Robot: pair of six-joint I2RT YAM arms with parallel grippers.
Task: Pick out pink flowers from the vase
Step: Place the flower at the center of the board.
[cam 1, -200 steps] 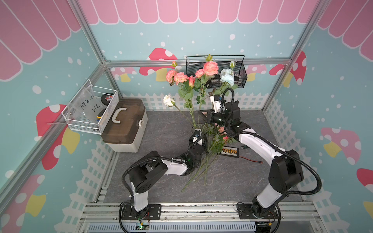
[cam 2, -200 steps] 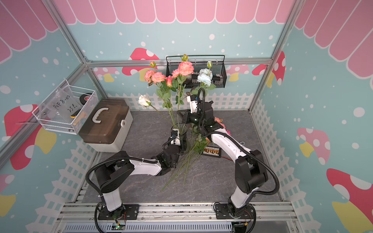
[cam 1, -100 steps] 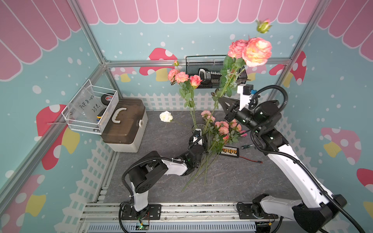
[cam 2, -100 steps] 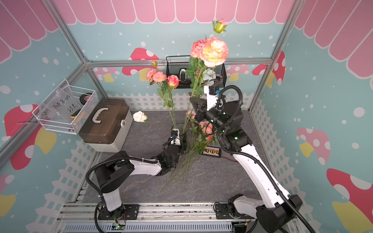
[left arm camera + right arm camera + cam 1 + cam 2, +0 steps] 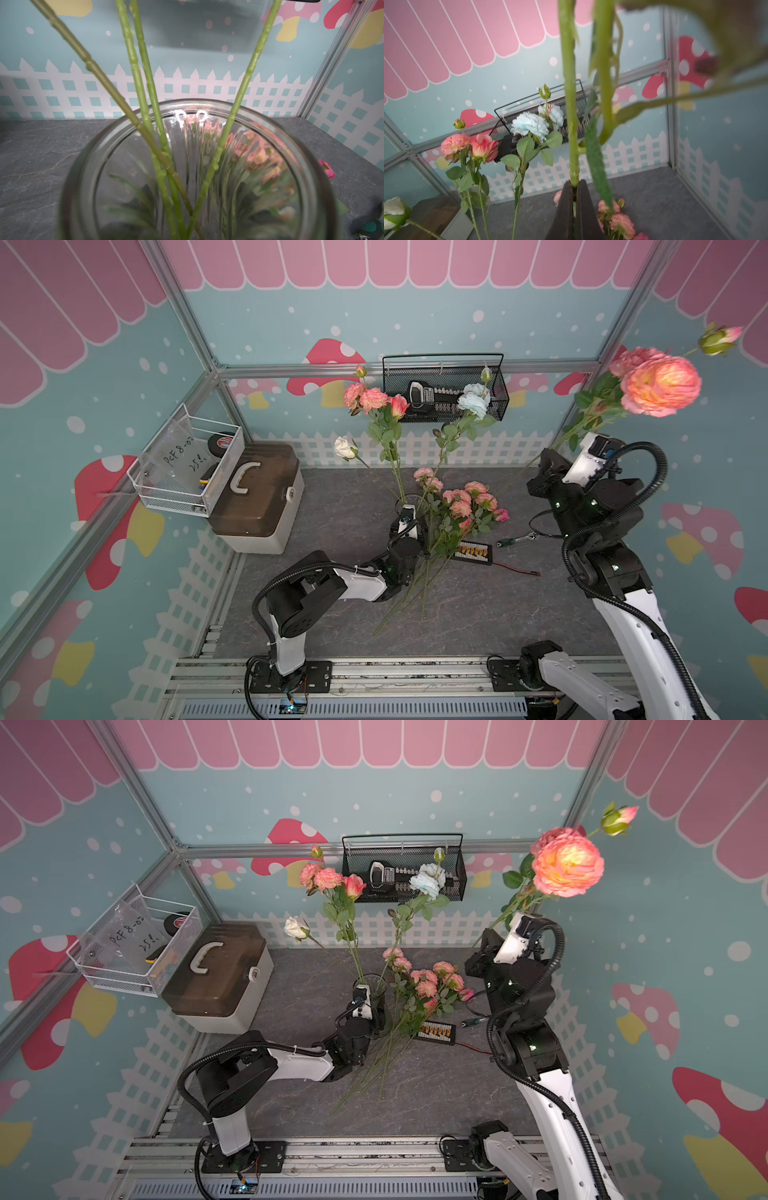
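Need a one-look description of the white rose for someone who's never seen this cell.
Find the brown-lidded box at back left, then the glass vase at centre. The white rose leans from the vase toward that box, lower than its neighbours. It's the only white head; the taller stems carry pink flowers and pale blue blooms.

I saw a brown-lidded case (image 5: 257, 497) beside a white wire basket (image 5: 174, 498), a black mesh basket (image 5: 497, 403) on the back wall, a white rose (image 5: 345, 447), pale blue blooms (image 5: 473, 400), and a small connector board near a ratchet (image 5: 519, 538).
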